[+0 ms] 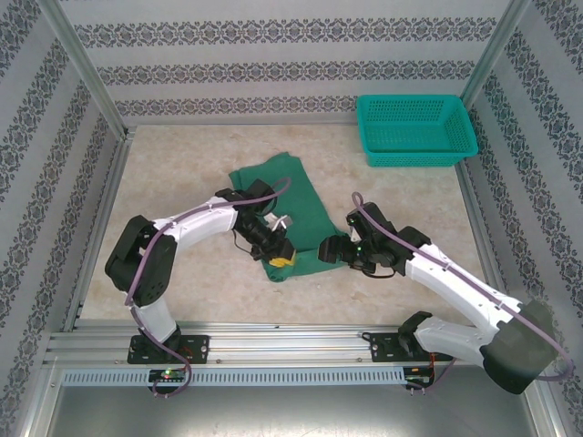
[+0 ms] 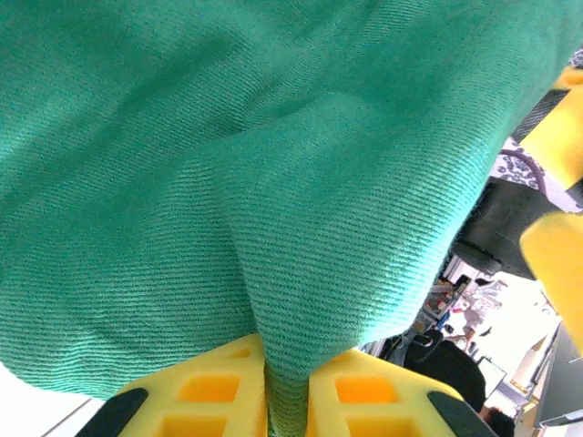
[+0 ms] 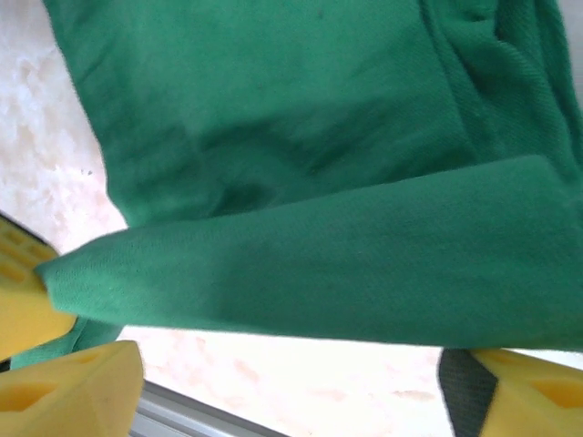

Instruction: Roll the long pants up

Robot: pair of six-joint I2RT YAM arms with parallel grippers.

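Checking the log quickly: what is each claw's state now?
Left claw: closed on the long pants.
Right claw: open.

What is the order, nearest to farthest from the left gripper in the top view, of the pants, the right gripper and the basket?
1. Pants: pinched in the jaws of the left gripper.
2. Right gripper: close by, on its right side.
3. Basket: in the far right corner of the table.

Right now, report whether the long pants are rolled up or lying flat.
Not rolled. The long pants lie folded flat; only their near edge is lifted, pinched in the left gripper.
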